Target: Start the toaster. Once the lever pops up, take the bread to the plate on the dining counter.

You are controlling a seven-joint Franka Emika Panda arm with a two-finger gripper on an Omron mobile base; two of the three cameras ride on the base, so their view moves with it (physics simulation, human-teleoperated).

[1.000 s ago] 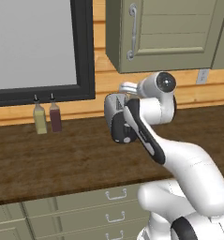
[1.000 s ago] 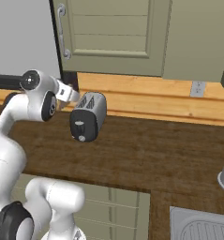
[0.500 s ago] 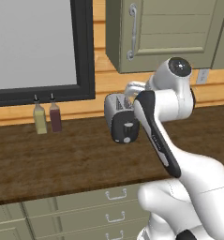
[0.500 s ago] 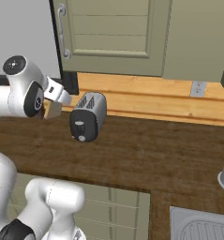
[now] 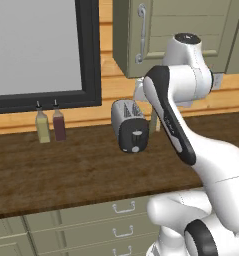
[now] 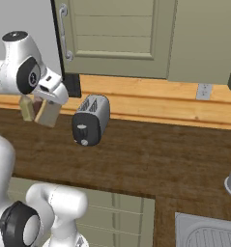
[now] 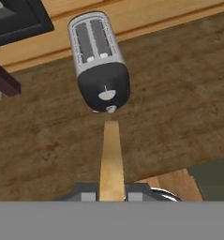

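Toaster (image 5: 130,125) sits on the dark wood countertop (image 5: 66,170), near the wooden back wall strip, black end panel facing the robot. In the hand view the toaster (image 7: 98,61) shows both top slots with nothing sticking out of them, small knob and lever on the black end.

Bread (image 6: 48,113) is off the counter, held in the gripper (image 6: 51,99), up in the air and to the left of the toaster (image 6: 90,119) as the right base view shows it, clear of it, not touching. Slice hangs below the white hand, tilted. In the hand view the bread (image 7: 111,159) shows edge-on, a thin tan strip running up from between the finger tips toward the toaster's black end, with a gap between them. Jaws narrow, clamped on the slice's two flat faces, gripper (image 7: 111,191) at the bottom of that view.

In the left base view the arm is to the right of the toaster; a sliver of bread (image 5: 155,120) peeks out just beside the toaster behind the forearm.

Left of the toaster in that view: two bottles against the wall, a yellowish one (image 5: 42,127) and a dark red one (image 5: 58,125), side by side, well apart from the toaster, under the black-framed window (image 5: 41,50). Green cabinet (image 5: 191,30) hangs above the toaster. Green drawers (image 5: 116,220) below the counter edge. Sink corner (image 6: 209,234) at lower right of the right base view, well apart from the toaster.
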